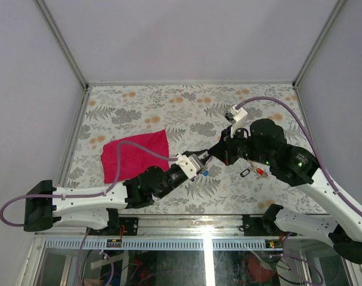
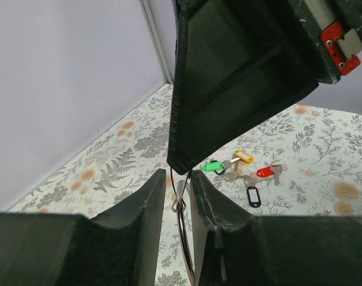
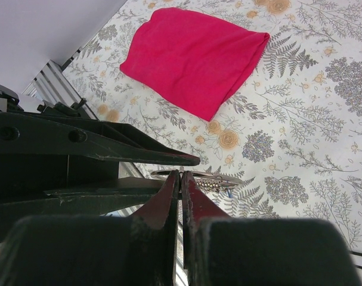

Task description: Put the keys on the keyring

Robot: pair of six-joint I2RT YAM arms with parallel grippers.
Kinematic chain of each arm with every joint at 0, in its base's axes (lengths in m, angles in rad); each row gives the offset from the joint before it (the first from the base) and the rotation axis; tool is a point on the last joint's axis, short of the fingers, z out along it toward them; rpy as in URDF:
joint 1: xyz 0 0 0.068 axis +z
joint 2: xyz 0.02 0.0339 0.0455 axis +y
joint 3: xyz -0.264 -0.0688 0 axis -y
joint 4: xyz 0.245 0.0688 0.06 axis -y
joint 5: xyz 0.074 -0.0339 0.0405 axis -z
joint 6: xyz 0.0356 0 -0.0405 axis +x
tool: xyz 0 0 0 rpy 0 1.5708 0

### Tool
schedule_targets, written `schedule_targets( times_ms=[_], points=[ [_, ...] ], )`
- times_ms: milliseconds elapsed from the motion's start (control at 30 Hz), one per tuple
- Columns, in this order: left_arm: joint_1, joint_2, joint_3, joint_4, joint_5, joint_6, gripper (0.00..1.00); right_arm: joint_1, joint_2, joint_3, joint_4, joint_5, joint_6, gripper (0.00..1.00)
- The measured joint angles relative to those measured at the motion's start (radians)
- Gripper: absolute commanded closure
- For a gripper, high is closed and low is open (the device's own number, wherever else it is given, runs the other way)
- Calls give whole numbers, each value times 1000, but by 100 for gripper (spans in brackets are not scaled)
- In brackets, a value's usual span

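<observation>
The keyring (image 2: 182,220) is a thin silvery loop held in the air, edge-on between my left gripper's (image 2: 178,179) two nearly closed fingers. My right gripper (image 3: 181,174) is shut on the rim of the same keyring (image 3: 219,177), from which a ball chain and a blue bit hang. In the top view the two grippers meet tip to tip, left (image 1: 197,162) and right (image 1: 212,155), with a blue key tag (image 1: 205,173) just below. Loose keys lie on the table: green (image 2: 212,167), yellow (image 2: 244,156), red (image 2: 265,171), and a black tag (image 2: 253,195).
A magenta cloth (image 1: 136,156) lies flat on the floral table left of the grippers and also shows in the right wrist view (image 3: 192,56). The red key (image 1: 261,172) and black tag (image 1: 245,173) sit under my right arm. Grey walls close in three sides.
</observation>
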Motion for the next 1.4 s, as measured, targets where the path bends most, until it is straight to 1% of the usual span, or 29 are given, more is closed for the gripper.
schedule_targets(
  times_ms=[100, 400, 567, 800, 967, 1233, 1333, 1400],
  points=[
    [0, 0, 1, -1, 3, 0, 79, 0, 0, 0, 0, 0, 0, 100],
    [0, 0, 2, -7, 7, 4, 73, 0, -1, 0, -2, 9, 0, 100],
    [0, 0, 2, -13, 7, 13, 72, 0, -1, 0, -2, 23, 0, 100],
    [0, 0, 2, -22, 7, 18, 74, 0, -2, 0, -3, 26, 0, 100],
    [0, 0, 2, -23, 7, 21, 78, 0, -2, 0, -5, 26, 0, 100],
    [0, 0, 2, -26, 7, 36, 76, 0, -2, 1, -10, 26, 0, 100],
    [0, 0, 6, -29, 7, 43, 77, 0, -2, 3, -14, 26, 0, 100],
    [0, 0, 8, -29, 7, 45, 80, 0, -2, 6, -17, 26, 0, 100]
  ],
)
